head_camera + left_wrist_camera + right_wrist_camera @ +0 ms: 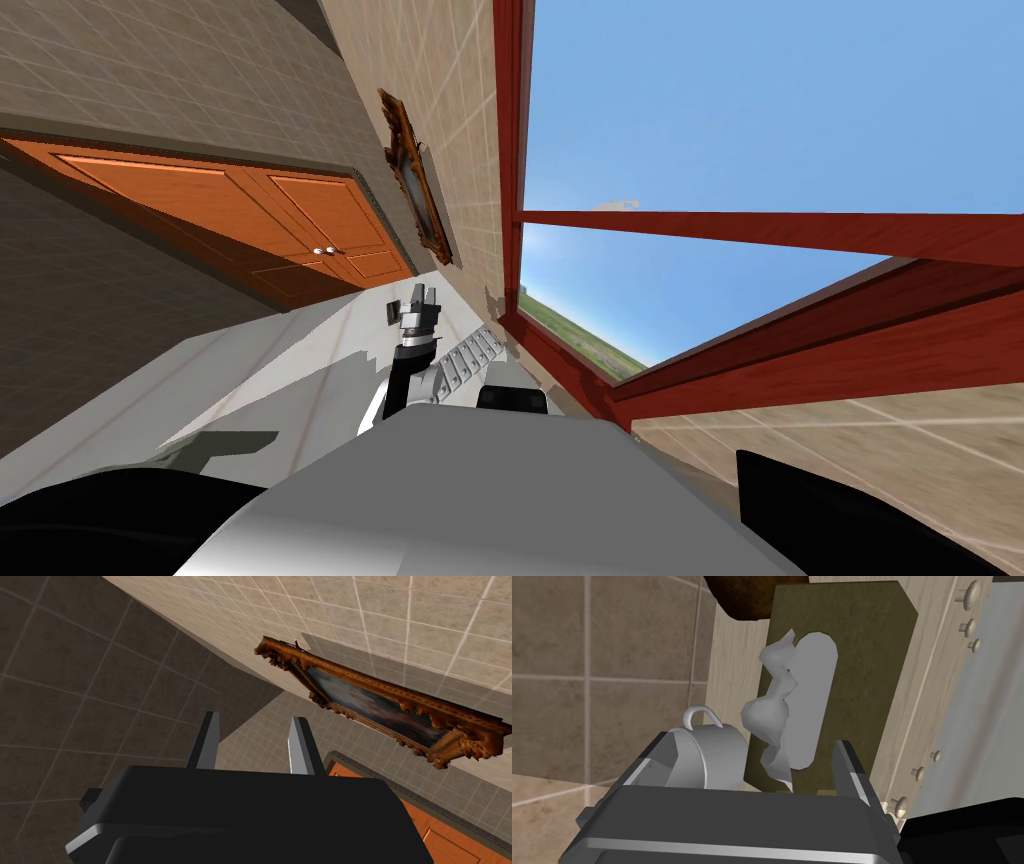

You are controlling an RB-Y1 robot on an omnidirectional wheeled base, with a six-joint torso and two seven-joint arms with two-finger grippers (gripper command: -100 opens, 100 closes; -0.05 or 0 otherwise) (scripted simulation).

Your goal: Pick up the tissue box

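Now right end effector (752,740) spread wide, empty, straddling tissue box (862,651) for side grip; mug (712,752) crowds one finger.

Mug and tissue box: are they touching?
Cannot tell. Right wrist view: the grey mug overlaps the edge of the olive tissue box, so neither contact nor gap shows plainly.

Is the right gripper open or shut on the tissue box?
Open: the right gripper has its fingers wide apart, with the tissue box and a grey mug seen between them.
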